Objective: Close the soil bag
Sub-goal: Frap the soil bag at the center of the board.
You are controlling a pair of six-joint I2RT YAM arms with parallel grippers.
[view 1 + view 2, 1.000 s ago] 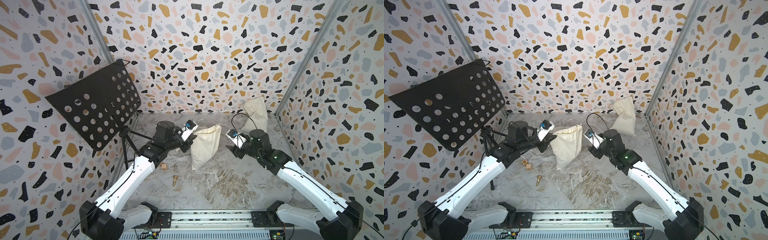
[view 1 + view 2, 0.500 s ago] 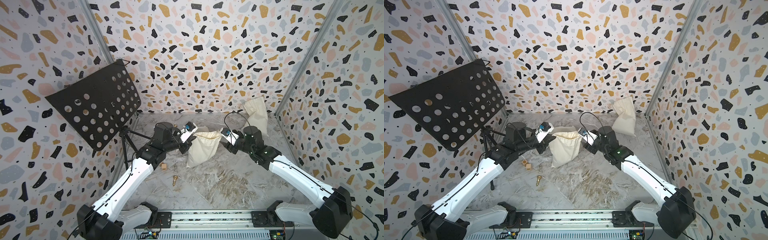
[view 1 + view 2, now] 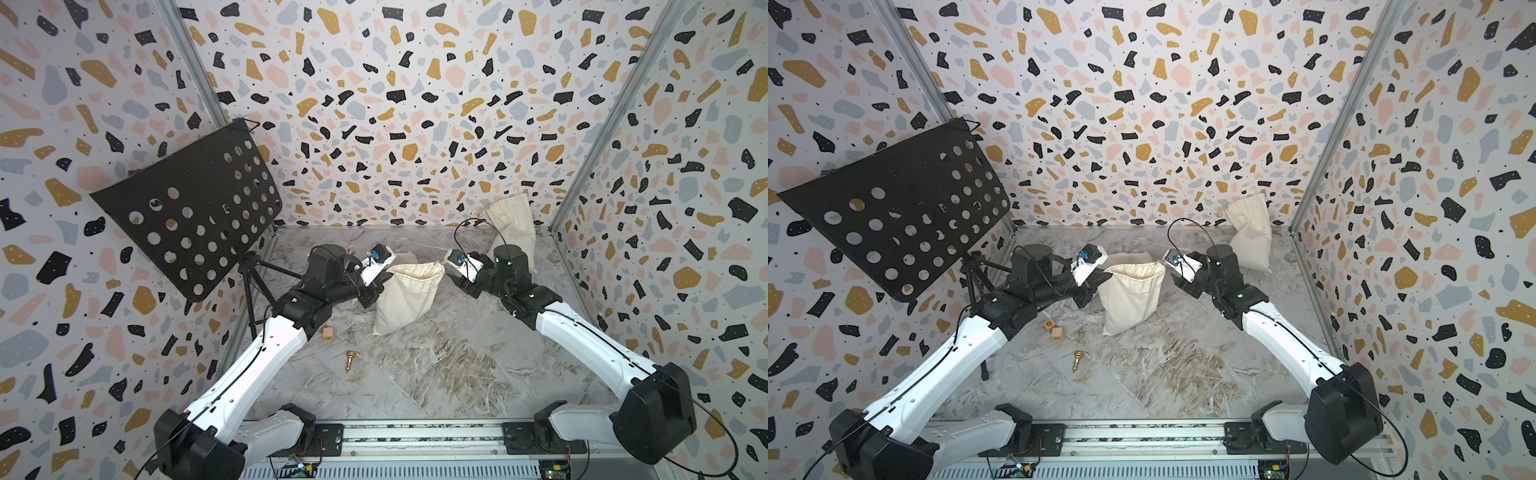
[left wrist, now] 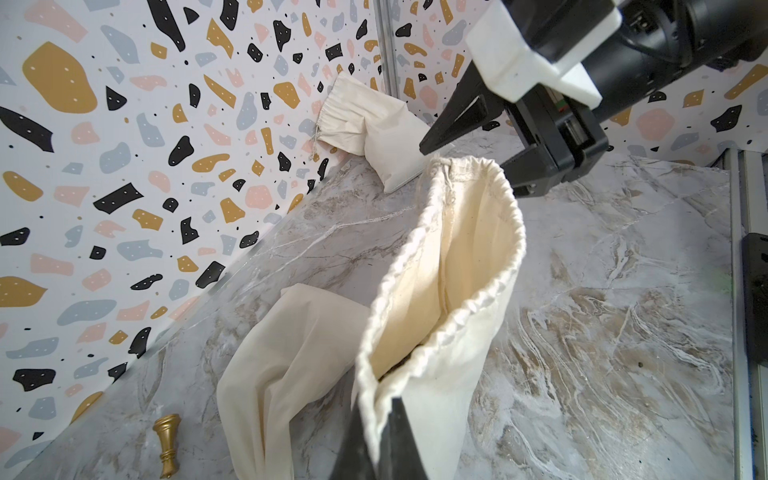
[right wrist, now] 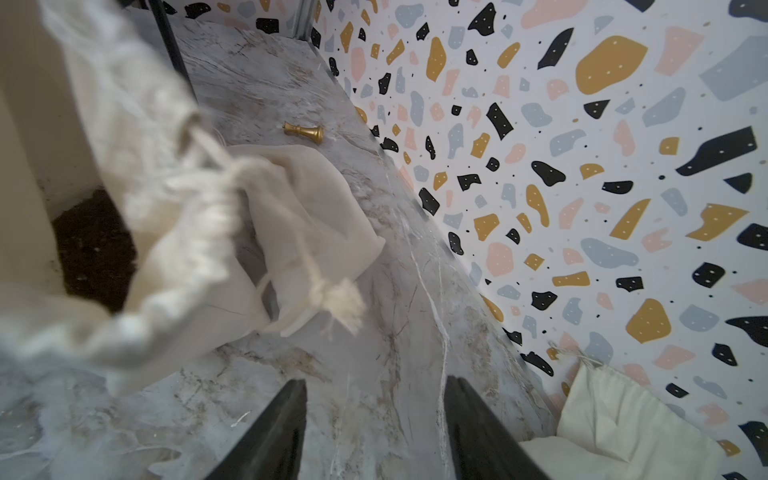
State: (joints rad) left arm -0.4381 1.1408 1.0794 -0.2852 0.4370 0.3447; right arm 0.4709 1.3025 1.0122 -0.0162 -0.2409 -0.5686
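Open-mouthed soil bag [image 3: 409, 297] stands mid-counter [image 3: 457, 365], left tool [image 4: 378, 415] clamped on one rim end, right tool [image 5: 374, 380] jaws apart and empty just beside the opposite end; best to pinch the dangling drawstring [image 5: 311, 266] above its knot, then pull outward against the left anchor.
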